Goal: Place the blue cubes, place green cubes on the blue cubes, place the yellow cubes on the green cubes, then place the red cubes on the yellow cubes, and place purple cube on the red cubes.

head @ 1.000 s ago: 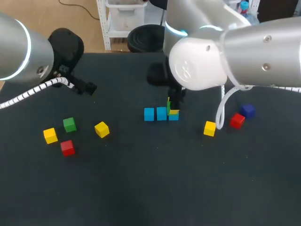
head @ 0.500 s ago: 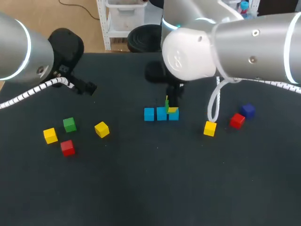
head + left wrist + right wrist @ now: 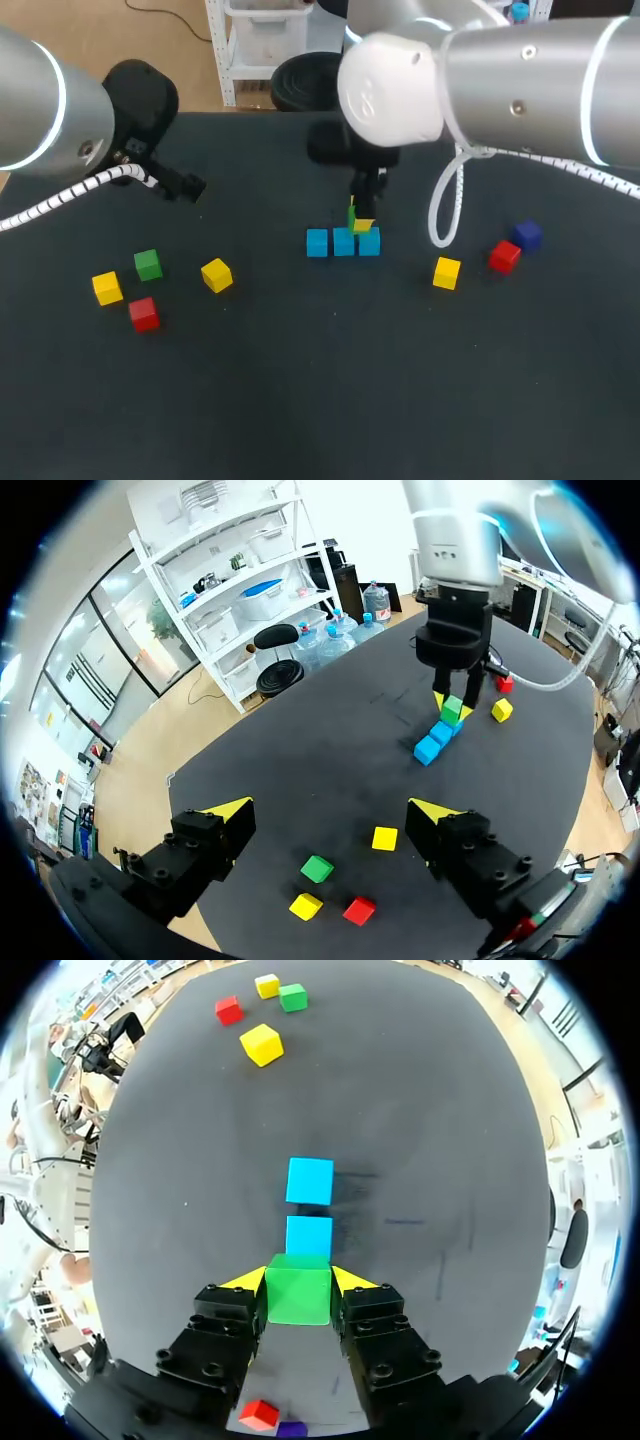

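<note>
The table (image 3: pixel 330 400) offers wide dark room on every side of the work, with its edges well away from both grippers. Over the last second the right arm (image 3: pixel 520 80) has swung its bulky elbow toward the middle and carried the right gripper (image 3: pixel 298 1282) slightly along the row. The left arm (image 3: pixel 40 100) has kept its place. The right gripper is clamped on a green cube (image 3: pixel 298 1300), a finger pressing each side, and holds it just above the row of blue cubes (image 3: pixel 309 1235). Two blue cubes lie ahead of the fingers; the third, seen from the head view, sits under the held cube. I judge this a fine alignment before the first green cube is set on the blue layer; whether it already touches cannot be told. The left gripper (image 3: pixel 332 820) hangs with fingers spread and nothing between them, well apart from the row. Below and ahead of it lie a second green cube (image 3: pixel 317 868), two yellow cubes (image 3: pixel 384 837) and a red cube (image 3: pixel 359 910). Behind the right gripper lie another yellow cube (image 3: pixel 446 272), another red cube (image 3: pixel 504 256) and the purple cube (image 3: pixel 527 235), clear of the descent.
</note>
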Available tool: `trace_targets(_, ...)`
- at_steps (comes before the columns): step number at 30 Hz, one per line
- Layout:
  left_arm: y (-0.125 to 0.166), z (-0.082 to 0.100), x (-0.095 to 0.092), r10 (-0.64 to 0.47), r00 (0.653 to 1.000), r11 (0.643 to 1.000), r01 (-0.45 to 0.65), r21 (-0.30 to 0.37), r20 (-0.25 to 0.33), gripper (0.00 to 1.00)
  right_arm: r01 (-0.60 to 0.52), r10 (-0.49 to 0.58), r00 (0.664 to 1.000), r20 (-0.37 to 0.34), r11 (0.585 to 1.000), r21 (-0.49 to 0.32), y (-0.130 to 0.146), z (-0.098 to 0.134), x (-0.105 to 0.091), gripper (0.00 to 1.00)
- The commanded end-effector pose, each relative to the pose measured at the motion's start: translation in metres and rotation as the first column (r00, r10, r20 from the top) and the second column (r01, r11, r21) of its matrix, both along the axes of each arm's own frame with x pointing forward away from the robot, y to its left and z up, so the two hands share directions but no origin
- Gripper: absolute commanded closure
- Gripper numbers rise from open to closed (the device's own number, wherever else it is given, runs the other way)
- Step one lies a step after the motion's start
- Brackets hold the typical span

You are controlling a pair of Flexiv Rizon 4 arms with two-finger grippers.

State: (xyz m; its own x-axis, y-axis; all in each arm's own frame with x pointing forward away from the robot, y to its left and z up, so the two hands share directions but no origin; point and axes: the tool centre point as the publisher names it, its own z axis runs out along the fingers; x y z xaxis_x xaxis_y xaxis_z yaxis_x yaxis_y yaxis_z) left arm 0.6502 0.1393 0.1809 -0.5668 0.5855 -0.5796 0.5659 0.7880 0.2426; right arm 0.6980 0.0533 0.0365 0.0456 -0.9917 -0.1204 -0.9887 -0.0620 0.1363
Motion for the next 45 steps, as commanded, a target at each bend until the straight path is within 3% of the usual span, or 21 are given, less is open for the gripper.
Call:
trace_targets(1, 0.001, 0.0, 0.001, -0.003, 1.0, 1.0, 0.003, -0.001, -0.002, 0.0, -0.007, 0.007, 1.0, -0.006, 1.0, 0.0, 0.0, 0.002, -0.001, 1.0)
trace_targets(18, 0.001, 0.0, 0.001, -0.003, 1.0, 1.0, 0.003, -0.001, -0.002, 0.0, -0.014, 0.014, 0.999, -0.031, 1.0, -0.003, -0.002, -0.002, -0.011, 1.0)
trace_targets(45, 0.001, 0.0, 0.001, -0.003, 1.0, 1.0, 0.003, -0.001, -0.002, 0.0, -0.012, 0.011, 0.999, -0.033, 1.0, -0.015, -0.002, -0.011, -0.005, 1.0)
